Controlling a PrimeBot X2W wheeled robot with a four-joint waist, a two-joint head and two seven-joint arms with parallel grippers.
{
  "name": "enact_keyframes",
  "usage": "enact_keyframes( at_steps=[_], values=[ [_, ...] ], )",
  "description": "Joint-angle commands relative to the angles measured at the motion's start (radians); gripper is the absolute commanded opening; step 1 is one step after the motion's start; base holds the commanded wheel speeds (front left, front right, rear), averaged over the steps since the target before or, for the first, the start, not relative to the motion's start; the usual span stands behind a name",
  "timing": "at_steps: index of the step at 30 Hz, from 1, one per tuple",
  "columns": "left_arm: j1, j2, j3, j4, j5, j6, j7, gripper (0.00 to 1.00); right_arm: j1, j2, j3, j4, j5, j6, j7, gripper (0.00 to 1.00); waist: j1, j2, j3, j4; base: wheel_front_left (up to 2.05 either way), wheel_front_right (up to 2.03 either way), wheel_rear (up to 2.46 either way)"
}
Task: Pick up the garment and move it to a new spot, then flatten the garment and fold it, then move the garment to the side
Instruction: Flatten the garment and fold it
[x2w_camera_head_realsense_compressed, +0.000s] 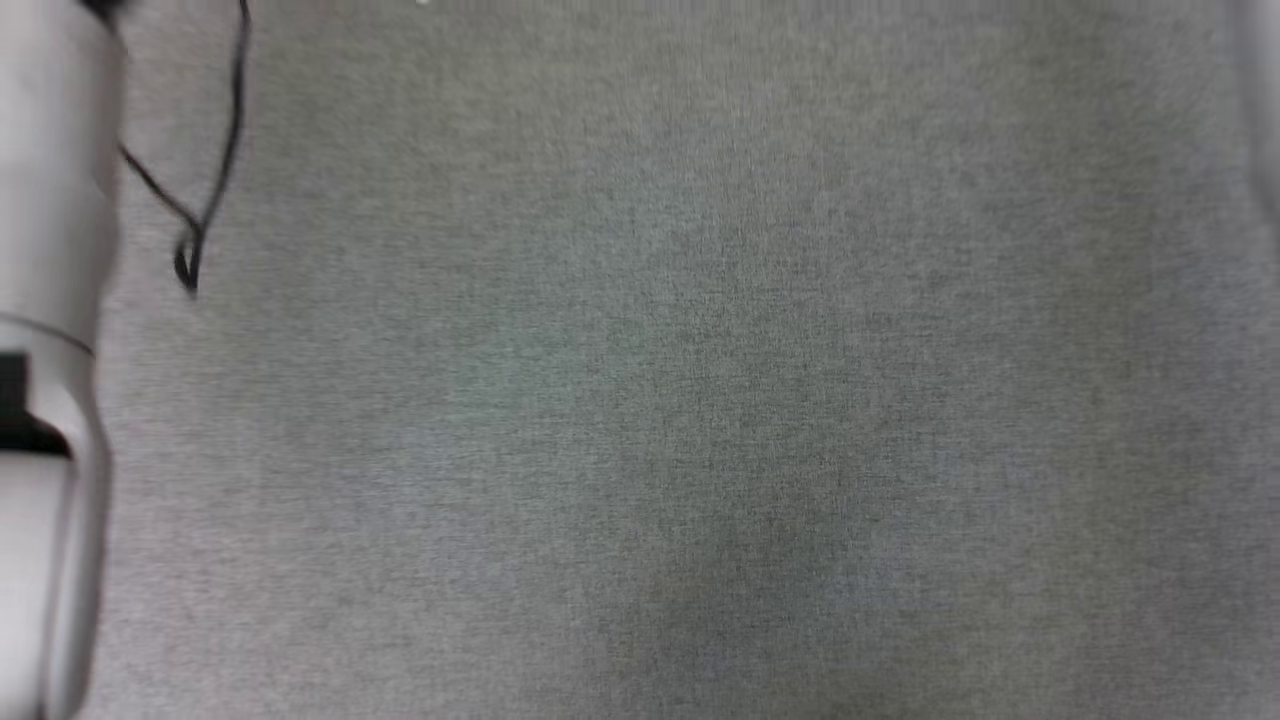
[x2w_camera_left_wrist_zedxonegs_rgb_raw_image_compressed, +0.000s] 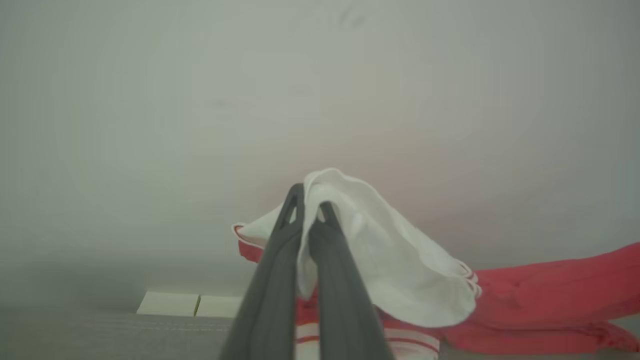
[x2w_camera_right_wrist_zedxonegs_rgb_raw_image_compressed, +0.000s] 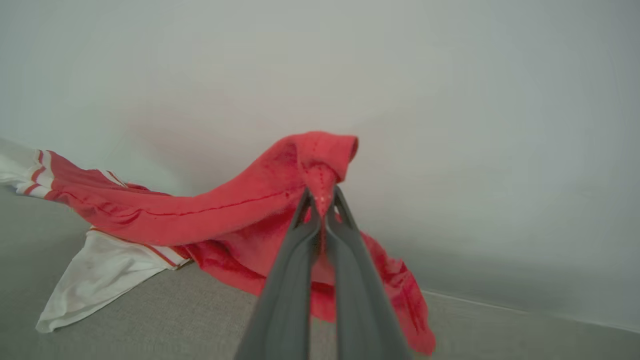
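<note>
Left wrist view: we see our L gripper (x2w_camera_left_wrist_zedxonegs_rgb_raw_image_compressed: 311, 212) clamped tight on a white fold of the garment (x2w_camera_left_wrist_zedxonegs_rgb_raw_image_compressed: 400, 270). R wrist view: R gripper (x2w_camera_right_wrist_zedxonegs_rgb_raw_image_compressed: 323, 202) pinched closed on its red edge, held up; rest of it trails down onto the grey worktop (x2w_camera_right_wrist_zedxonegs_rgb_raw_image_compressed: 175, 310).

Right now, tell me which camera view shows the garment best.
The right wrist view: the garment trails from the right fingers to the grey surface, showing red body, striped trim, white sleeve. Left wrist view: a white fold pinched in the left fingers. Head view: grey surface.
</note>
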Motion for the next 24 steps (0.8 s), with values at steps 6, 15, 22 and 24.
enact_keyframes(
  at_steps=[6, 15, 22, 24],
  values=[
    [0.199, -0.021, -0.008, 0.012, -0.059, -0.007, -0.004, 0.0, 0.187, -0.038, 0.09, -0.012, 0.072, 0.0, -0.032, 0.0, -0.0001, 0.0, -0.162, 0.037, 0.0, 0.0, 0.0],
    [0.634, -0.015, -0.046, -0.092, -0.119, -0.008, -0.027, 0.0, 0.599, -0.134, 0.23, -0.125, 0.207, 0.0, -0.042, 0.0, -0.0001, 0.0, -0.398, 0.06, 0.0, 0.0, 0.0],
    [0.977, 0.037, -0.017, -0.23, -0.142, 0.029, -0.032, 0.0, 0.921, -0.195, 0.24, -0.236, 0.287, 0.0, -0.031, 0.0, -0.0001, 0.0, -0.554, 0.054, 0.0, 0.0, 0.0],
    [1.074, 0.057, -0.018, -0.286, -0.146, 0.06, -0.018, 0.0, 1.007, -0.216, 0.227, -0.269, 0.281, -0.001, -0.029, 0.0, -0.0001, 0.0, -0.589, 0.057, 0.0, 0.0, 0.0]
  ],
)
